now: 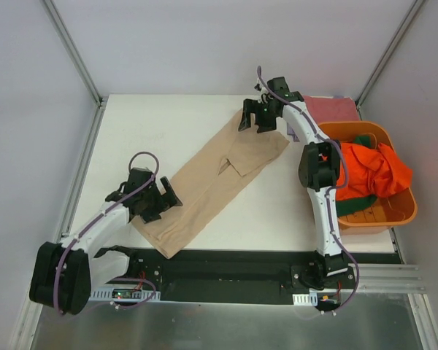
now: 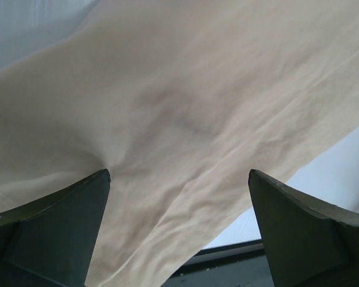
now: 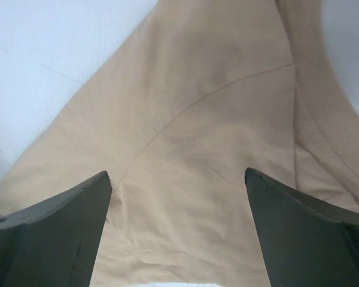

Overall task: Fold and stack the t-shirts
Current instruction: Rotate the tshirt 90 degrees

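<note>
A beige t-shirt [image 1: 217,182] lies folded into a long strip, running diagonally from near left to far right on the white table. My left gripper [image 1: 163,198] is open just above its near end; the cloth [image 2: 185,119] fills the left wrist view between the spread fingers [image 2: 60,227]. My right gripper [image 1: 257,121] is open over the far end by the sleeve; the right wrist view shows the cloth [image 3: 197,155] and its seams between the wide fingers [image 3: 54,233]. An orange t-shirt [image 1: 376,171] and a dark green one [image 1: 361,140] lie in the tub. A dusty red shirt [image 1: 328,108] lies folded at the far right.
A rigid orange plastic tub [image 1: 379,213] stands at the table's right edge beside the right arm. Metal frame posts rise at the far corners. A black strip [image 1: 233,264] runs along the table's near edge by the arm bases.
</note>
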Robot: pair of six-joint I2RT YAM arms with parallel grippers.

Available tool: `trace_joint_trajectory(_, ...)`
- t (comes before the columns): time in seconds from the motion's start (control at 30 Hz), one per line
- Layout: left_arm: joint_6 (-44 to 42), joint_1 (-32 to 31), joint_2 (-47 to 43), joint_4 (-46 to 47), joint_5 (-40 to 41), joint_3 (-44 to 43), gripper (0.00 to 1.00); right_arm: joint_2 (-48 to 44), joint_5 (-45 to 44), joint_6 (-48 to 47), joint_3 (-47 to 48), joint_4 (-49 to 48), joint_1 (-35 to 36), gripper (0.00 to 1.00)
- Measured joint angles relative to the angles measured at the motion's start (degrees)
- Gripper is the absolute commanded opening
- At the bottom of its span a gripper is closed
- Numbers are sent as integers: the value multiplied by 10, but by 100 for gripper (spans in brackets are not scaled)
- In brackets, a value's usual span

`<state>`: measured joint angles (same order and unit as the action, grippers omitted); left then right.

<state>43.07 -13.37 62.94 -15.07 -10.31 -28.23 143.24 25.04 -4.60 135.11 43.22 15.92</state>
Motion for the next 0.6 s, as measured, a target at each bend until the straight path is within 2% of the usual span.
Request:
trace_joint_trajectory(0.13,0,-10,-76,-71,24,-6,99,-45,-37,-9,-42,1,10,96)
trace_joint_trajectory(0.33,-20,-13,-156,-114,44,-58,99,-213,-95,32,-279,-24,45,95)
trace_joint_trajectory(0.43,-31,-40,-129,-111,30,-77,99,-275,-108,58,-380,-43,83,96)
trace_joint_trajectory(0.6,-50,-122,-9,-105,14,-96,99,-281,-108,100,-444,-65,148,96)
